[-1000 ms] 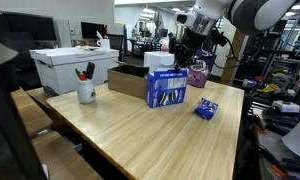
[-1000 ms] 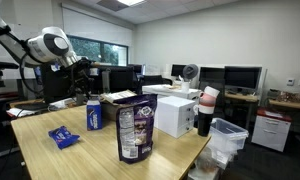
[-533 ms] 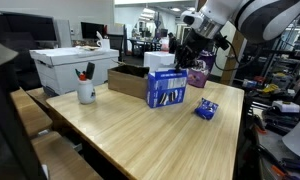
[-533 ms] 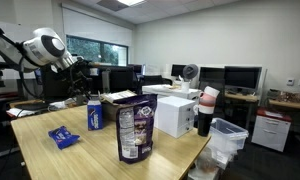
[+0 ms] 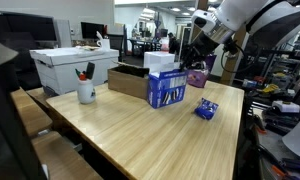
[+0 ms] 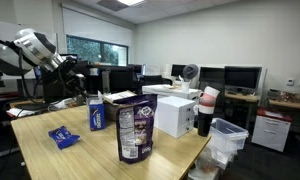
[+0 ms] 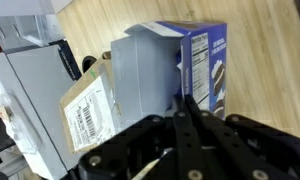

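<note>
My gripper [image 7: 185,101] is shut, its two black fingers pressed together with the edge of a carton flap between them. In the wrist view it hangs just over a blue carton [image 7: 202,58] whose top flap stands open. In both exterior views the gripper [image 5: 194,52] [image 6: 76,72] is right at the top edge of that blue carton [image 5: 167,89] [image 6: 95,113]. A purple snack bag [image 5: 198,72] [image 6: 136,130] stands on the wooden table [image 5: 140,135], and a small blue packet [image 5: 206,108] [image 6: 62,136] lies flat on it.
An open cardboard box [image 5: 127,80] [image 7: 86,112] sits beside the carton. A white box [image 5: 72,64] [image 6: 175,114] and a white mug with pens [image 5: 86,92] stand near one table end. A bin [image 6: 228,136] stands on the floor; desks with monitors surround the table.
The arm has moved only slightly and is still close to the blue carton. The jaws stay shut throughout.
</note>
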Available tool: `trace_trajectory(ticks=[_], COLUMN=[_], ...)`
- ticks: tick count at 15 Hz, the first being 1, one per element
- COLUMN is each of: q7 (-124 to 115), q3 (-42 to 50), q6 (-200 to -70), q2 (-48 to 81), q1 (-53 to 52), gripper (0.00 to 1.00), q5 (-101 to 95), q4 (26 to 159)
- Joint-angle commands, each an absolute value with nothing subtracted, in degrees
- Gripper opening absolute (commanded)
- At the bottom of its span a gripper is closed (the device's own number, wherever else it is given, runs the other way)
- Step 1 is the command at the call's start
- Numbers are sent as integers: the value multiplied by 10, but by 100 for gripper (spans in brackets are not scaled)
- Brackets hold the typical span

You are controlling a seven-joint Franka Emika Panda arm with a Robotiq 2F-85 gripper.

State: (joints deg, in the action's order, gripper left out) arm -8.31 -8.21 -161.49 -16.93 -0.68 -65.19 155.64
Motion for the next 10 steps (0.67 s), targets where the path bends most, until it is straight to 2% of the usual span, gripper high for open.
trace_trajectory(ticks=[1, 10], q7=[-221, -474], q3=[-124, -177], q6=[-1593, -1495], q2=[-207, -191], q1=[16, 6], gripper=[4, 4], q5=[-761, -935], q4=[1582, 1600])
